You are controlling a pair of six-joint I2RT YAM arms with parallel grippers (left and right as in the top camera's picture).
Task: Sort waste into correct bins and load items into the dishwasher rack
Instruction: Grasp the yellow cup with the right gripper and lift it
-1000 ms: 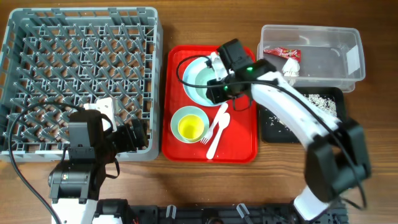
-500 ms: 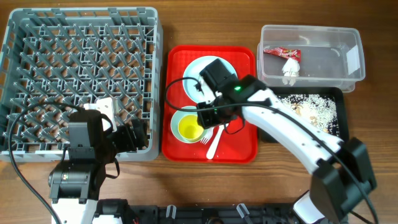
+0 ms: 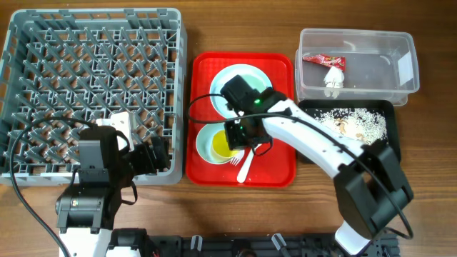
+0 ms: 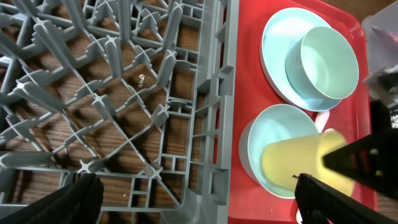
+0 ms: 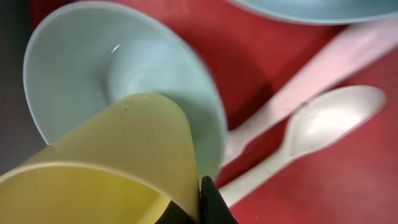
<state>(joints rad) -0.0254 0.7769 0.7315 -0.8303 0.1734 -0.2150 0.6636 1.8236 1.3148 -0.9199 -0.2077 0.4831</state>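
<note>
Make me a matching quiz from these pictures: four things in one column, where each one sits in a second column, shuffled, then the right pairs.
Things
1. red sauce packet
2. rice crumbs
3. yellow cup
4. white spoon

Places
A. tilted in a mint-green bowl
B. lying on the red tray
C. in the black tray
D. in the clear tub

Pairs: 1-D, 2-C, 3-A, 4-B

Rests with left tool (image 3: 158, 155) spread wide; reaches across with right tool (image 3: 239, 135), pinching the yellow cup (image 3: 218, 148).

A red tray (image 3: 275, 171) (glossy plastic) rests on the wooden table (image 3: 214, 207).
</note>
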